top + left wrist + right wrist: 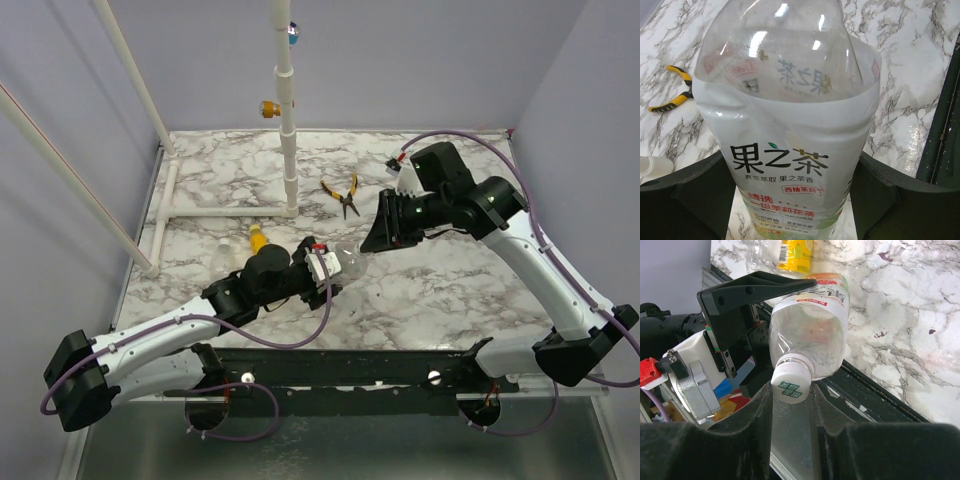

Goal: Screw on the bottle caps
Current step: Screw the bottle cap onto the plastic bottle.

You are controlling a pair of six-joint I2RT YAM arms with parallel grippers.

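Note:
The clear bottle (790, 100) with the green-and-white label is tilted neck up between the fingers of my left gripper (795, 200), which is shut on its body. In the top view the left gripper (322, 266) holds the bottle (346, 262) above the table, neck towards the right gripper (373, 240). In the right wrist view the whitish cap (790, 384) sits on the bottle's neck, and my right gripper (790, 396) is shut on it, fingertips touching both sides. The yellow bottle (258, 238) lies on the table behind the left arm. I see no yellow or blue cap.
Yellow-handled pliers (346, 195) lie at the back middle of the marble table (450, 290). A white pipe frame (288, 150) stands at the back left. A black rail (350, 365) runs along the near edge.

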